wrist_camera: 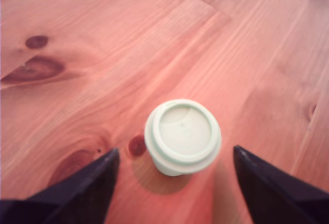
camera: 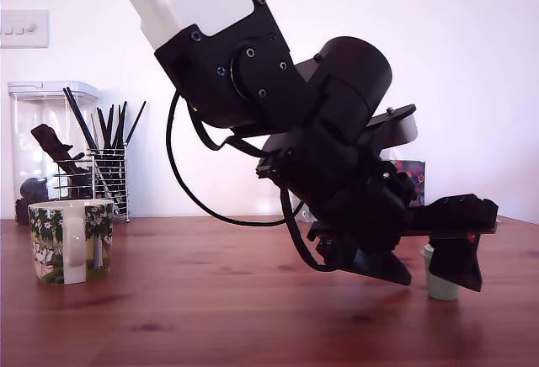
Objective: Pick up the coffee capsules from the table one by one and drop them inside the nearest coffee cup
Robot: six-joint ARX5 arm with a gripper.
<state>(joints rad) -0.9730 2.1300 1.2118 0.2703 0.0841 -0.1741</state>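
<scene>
A pale sage green coffee capsule (wrist_camera: 182, 135) stands on the wooden table (wrist_camera: 103, 54), its wide flat rim facing the wrist camera. My gripper (wrist_camera: 175, 154) is open, with one dark finger on each side of the capsule and a gap to both. In the exterior view the gripper (camera: 452, 268) is low over the table at the right, partly covering the capsule (camera: 438, 284). The coffee cup (camera: 72, 241), white with green trees and a white handle, stands far off at the exterior view's left.
Behind the cup stand a clear plastic canister (camera: 42, 144) and a wire holder of black sticks (camera: 109, 173). A pink box (camera: 411, 172) peeks out behind the arm. The arm's black wrist and cable (camera: 181, 182) hang over the table's middle.
</scene>
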